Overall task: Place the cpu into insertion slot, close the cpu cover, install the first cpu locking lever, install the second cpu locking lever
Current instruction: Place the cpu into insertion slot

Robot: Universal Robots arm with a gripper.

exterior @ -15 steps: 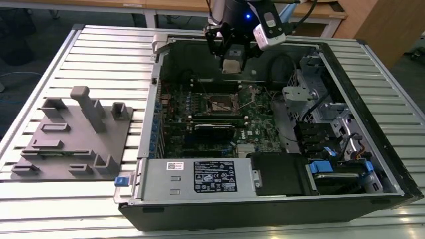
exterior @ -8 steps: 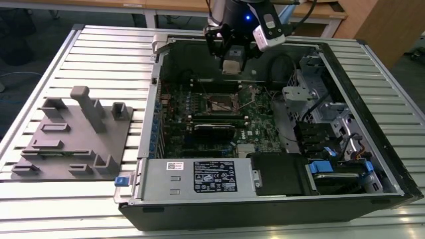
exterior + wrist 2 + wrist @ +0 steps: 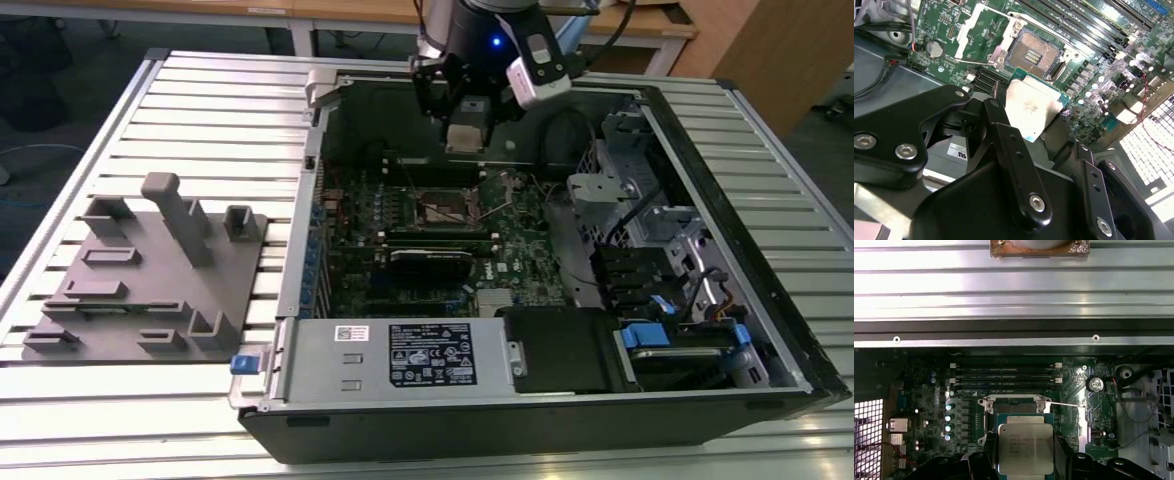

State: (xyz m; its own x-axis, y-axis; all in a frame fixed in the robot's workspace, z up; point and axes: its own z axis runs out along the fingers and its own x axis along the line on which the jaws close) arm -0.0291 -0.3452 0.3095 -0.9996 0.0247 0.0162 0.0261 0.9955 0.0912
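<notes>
**CPU in gripper, held over the open socket**

- Gripper (image 3: 1030, 120) is closed to chip width on the cpu (image 3: 1033, 102), with a black finger (image 3: 1004, 135) pressing each of two opposite edges.
- In the exterior view the gripper hangs inside the open computer case (image 3: 300, 250), above the motherboard (image 3: 521, 250).
- Insertion slot (image 3: 1038, 51) is bare, its contact field exposed.
- Cpu cover (image 3: 968, 32) appears swung open beside the slot.
- The cpu sits above the slot, apart from it and not seated.
- Memory slots (image 3: 1004, 375) run just beside the socket, and the case walls ring the board.
- A grey fixture plate (image 3: 134, 300) lies on the slatted table (image 3: 200, 110), at the exterior view's left of the case.
</notes>
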